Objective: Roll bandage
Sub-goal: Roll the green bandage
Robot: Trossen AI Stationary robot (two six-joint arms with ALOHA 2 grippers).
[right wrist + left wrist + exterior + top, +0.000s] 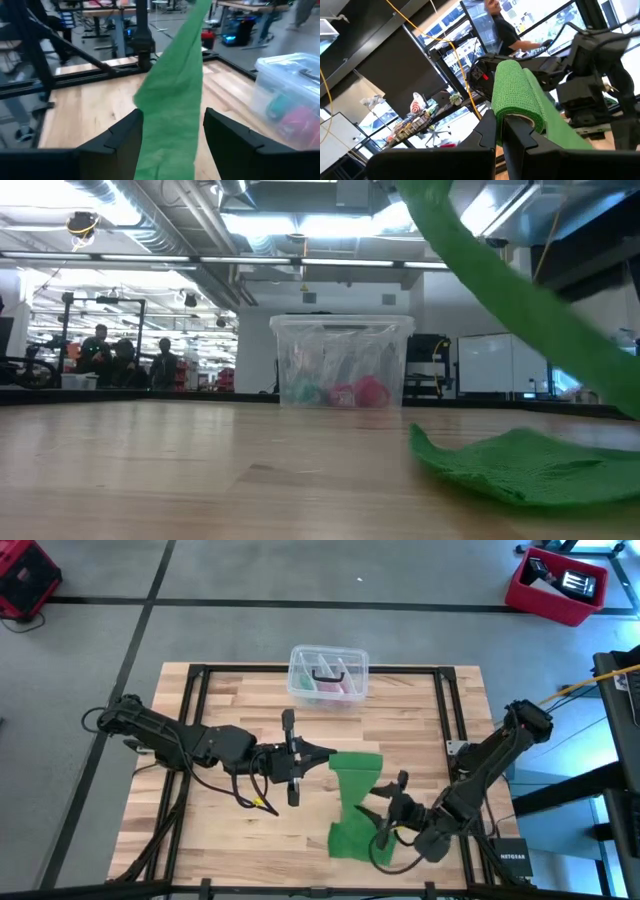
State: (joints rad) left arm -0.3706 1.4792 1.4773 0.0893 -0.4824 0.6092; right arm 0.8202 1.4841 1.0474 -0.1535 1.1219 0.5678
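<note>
Wooden counter (220, 810), bandage (356, 802) stretched between both tools.
Band's length spans left tool (296, 762), pinching its rolled end, and right tool (388, 802), spread astride it.

— Obstacles, centre of frame? 
— Green bandage (356, 802), strung from centre down to lower right; left gripper (312, 759) clamped on its rolled end, right gripper (385, 802) spread around the strip.
— Top centre? 
— Clear plastic box (328, 676), near the far edge.
— Free room? 
— Bare table (225, 822) at lower left; open strip at upper right.
</note>
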